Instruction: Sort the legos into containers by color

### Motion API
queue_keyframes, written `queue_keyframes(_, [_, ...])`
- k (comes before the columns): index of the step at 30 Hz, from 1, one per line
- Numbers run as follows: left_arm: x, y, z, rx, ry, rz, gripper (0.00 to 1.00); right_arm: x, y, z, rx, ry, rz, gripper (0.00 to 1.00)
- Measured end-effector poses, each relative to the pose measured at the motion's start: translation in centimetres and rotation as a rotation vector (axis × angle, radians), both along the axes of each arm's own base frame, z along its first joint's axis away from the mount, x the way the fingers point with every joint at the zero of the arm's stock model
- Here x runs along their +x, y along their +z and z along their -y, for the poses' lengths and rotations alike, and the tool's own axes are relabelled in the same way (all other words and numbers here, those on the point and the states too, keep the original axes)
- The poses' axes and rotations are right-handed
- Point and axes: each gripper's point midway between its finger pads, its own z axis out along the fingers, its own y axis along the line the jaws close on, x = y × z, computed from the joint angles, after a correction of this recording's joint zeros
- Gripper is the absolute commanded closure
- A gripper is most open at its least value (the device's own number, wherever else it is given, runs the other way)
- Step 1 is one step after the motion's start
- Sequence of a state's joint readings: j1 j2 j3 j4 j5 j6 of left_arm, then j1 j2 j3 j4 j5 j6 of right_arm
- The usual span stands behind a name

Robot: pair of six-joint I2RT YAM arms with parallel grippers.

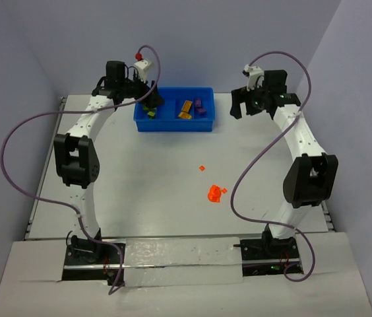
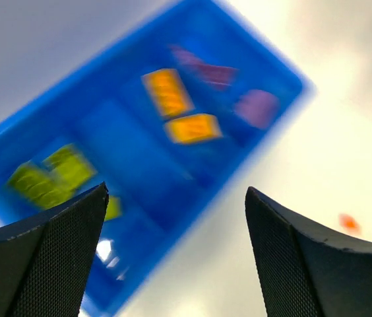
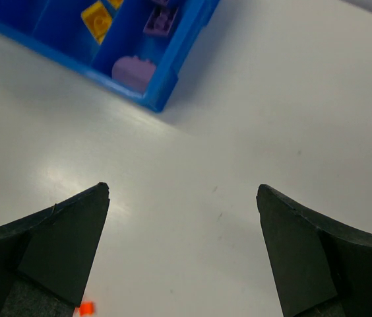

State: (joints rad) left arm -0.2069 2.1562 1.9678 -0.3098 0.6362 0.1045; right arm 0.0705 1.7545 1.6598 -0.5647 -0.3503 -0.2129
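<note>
Upper centre, left gripper (image 1: pixel 150 103) is hovering over the bin (image 1: pixel 173 127), right gripper (image 1: pixel 242 107) beside it, both spread empty, probably staging for loose orange-red legos (image 1: pixel 214 193).

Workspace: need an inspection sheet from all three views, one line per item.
Surface: white table, light glare, a few faint specks in the right wrist view.
Job's things: bright blue four-compartment plastic bin at the far side. It holds olive-green bricks in its left end, and yellow-orange bricks and purple bricks in the two right compartments. Translucent orange-red bricks lie loose on the table, unsorted.
Clutter: nothing seen.
Grippers: left gripper open, above the bin's left end. Right gripper open, above the table right of the bin.
Cables: purple-grey cables loop off both arms. The right one passes near the loose bricks in the top view.
Surroundings: plain pale walls on three sides.
</note>
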Motion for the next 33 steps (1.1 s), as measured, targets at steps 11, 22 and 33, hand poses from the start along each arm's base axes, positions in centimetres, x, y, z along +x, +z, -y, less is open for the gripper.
queue_keyframes(11, [-15.4, 1.5, 6.8, -0.066, -0.387, -0.070, 0.10, -15.2, -5.1, -2.1, -0.079, 0.449, -0.146, 0.22])
queue_keyframes(22, [-14.8, 1.4, 3.8, -0.057, -0.199, -0.109, 0.03, -26.3, -11.5, -8.0, -0.067, 0.715, -0.448, 0.22])
queue_keyframes(33, [-14.2, 2.6, 2.8, -0.040, -0.133, -0.069, 0.03, -26.0, -15.3, -8.0, -0.088, 0.571, -0.685, 0.21])
